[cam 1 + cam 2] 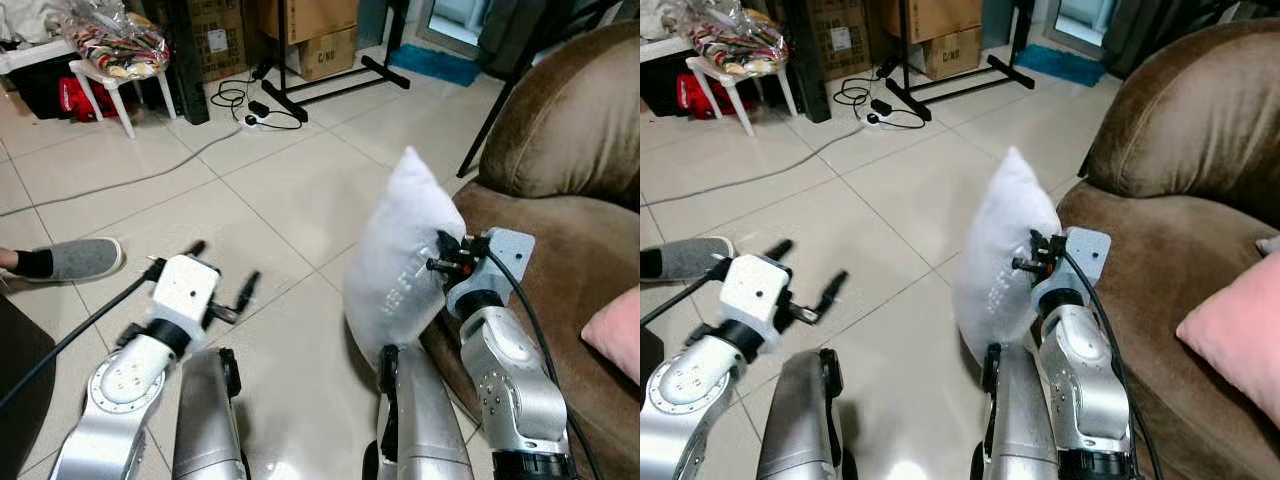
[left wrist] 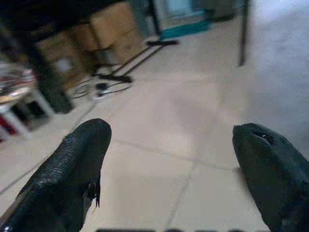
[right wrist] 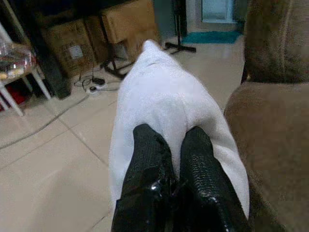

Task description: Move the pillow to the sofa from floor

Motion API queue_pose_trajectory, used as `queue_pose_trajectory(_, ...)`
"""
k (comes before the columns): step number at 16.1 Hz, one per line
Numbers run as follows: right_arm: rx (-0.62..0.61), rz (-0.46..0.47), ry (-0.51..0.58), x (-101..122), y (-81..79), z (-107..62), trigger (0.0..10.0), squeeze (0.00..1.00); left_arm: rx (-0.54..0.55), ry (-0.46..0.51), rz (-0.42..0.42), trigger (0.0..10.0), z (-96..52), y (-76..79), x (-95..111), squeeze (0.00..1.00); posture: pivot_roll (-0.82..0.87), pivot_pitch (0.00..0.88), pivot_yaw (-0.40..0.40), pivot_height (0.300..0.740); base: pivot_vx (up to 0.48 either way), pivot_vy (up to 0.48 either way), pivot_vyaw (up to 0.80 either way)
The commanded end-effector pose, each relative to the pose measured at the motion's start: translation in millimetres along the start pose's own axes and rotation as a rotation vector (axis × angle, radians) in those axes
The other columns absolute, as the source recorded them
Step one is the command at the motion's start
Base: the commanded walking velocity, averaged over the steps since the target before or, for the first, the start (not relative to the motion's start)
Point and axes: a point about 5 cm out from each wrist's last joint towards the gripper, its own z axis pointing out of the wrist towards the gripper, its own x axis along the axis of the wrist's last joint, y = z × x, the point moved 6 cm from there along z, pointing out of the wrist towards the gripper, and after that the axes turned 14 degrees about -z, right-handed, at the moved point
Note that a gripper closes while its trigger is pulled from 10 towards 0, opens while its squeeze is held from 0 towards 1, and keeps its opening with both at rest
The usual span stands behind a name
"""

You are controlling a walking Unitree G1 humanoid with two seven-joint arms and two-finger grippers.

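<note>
Just beside the front edge of the brown plush sofa (image 1: 560, 230), the white soft pillow (image 1: 400, 265) stands upright on one end, lifted off the beige tiled floor (image 1: 250, 190) and pinched by the right gripper (image 3: 174, 159). The right arm rises from the lower edge of the head views, its silver forearm bent upward at the elbow and its wrist turned toward the pillow's sofa-facing side. In the right wrist view its jaws are drawn nearly together on a bunched fold of the white fabric, the two black fingers (image 3: 147, 164) pressing into the cloth, with the pillow's upper corner pointing away from the camera and the sofa's seat close alongside.

The left gripper (image 1: 222, 282) is held out low over the floor, well apart from the pillow, its forearm angled forward and slightly inward. Its jaws are spread wide, and the left wrist view shows bare tiles between the two black fingertips (image 2: 79, 159).

A pink cushion (image 1: 1240, 330) lies on the sofa seat. At the left edge a grey slipper on a person's foot (image 1: 75, 260) rests on the floor. Farther back stand a white plastic stool (image 1: 115, 85) with a wrapped bundle, cardboard boxes (image 1: 320, 40), a black stand base (image 1: 330, 85) and a power strip with cables (image 1: 255, 110).
</note>
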Motion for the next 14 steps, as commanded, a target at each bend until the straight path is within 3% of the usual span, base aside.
queue_pose_trajectory(1, 0.003, -0.012, 0.041, 15.6, -1.3, -2.4, 10.0, 0.0, 0.039, 0.016, 0.007, 10.0, 0.0, -5.7, 4.0, 0.18, -0.02, 0.0, -0.039, 0.506, 0.0, 0.0, 0.0)
queue_pose_trajectory(14, 0.001, -0.012, 0.115, 57.4, 2.9, -3.6, 10.0, 0.0, 0.066, 0.047, 0.024, 10.0, 6.9, -4.6, 11.8, 0.18, -0.01, 0.0, -0.044, 0.626, 0.0, 0.0, 0.0)
